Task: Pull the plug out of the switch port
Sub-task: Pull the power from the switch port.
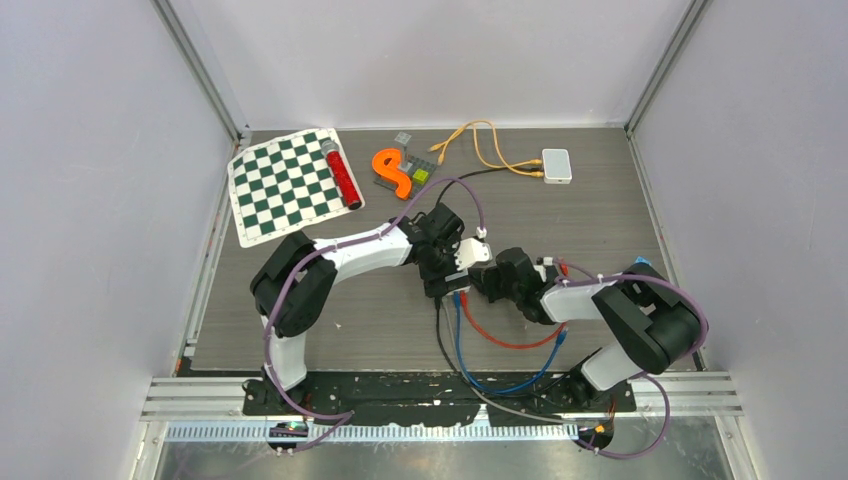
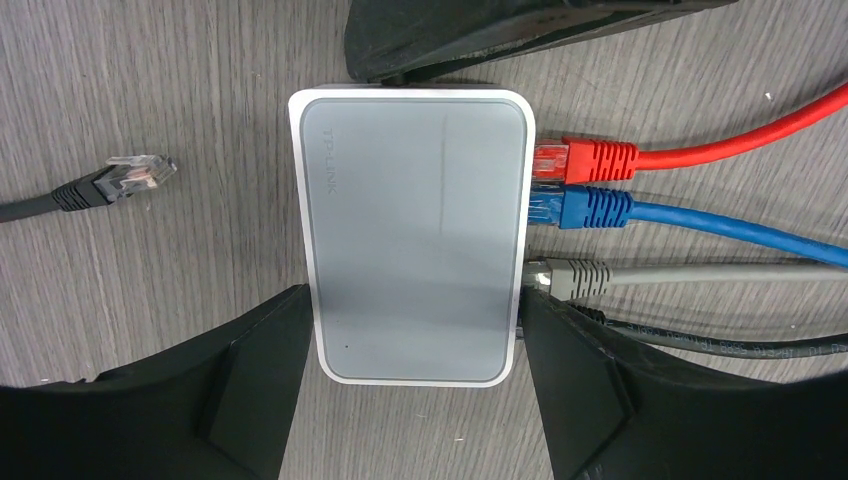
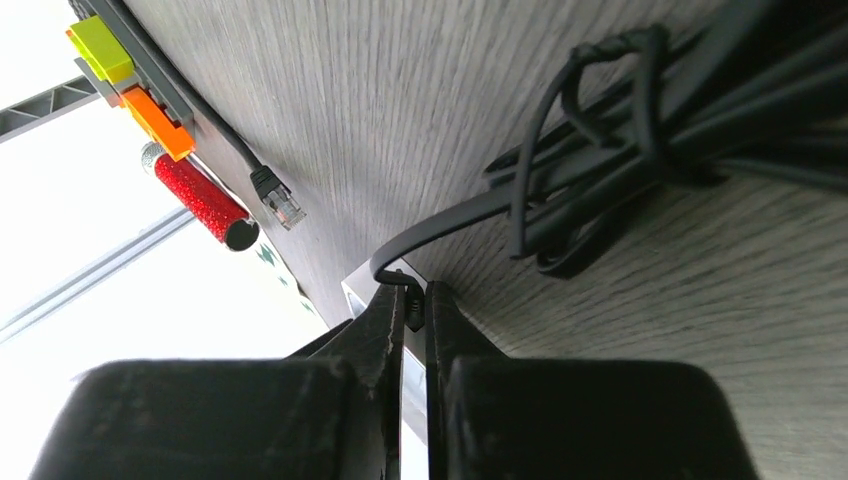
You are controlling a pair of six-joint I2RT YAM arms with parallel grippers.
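A white-rimmed grey switch lies flat on the table, seen as a small white box in the top view. My left gripper is shut on its near end, one finger against each long side. Red, blue and grey plugs sit in ports along its right side. A black cable runs under my right-hand finger. My right gripper is shut on a small black plug at the switch's corner, its dark cable curving away. From above, the right gripper meets the left gripper at the switch.
A loose black plug lies left of the switch. At the back are a chessboard, a red glitter tube, an orange S-shape and a second white box with an orange cable. Red and blue cables trail toward the arm bases.
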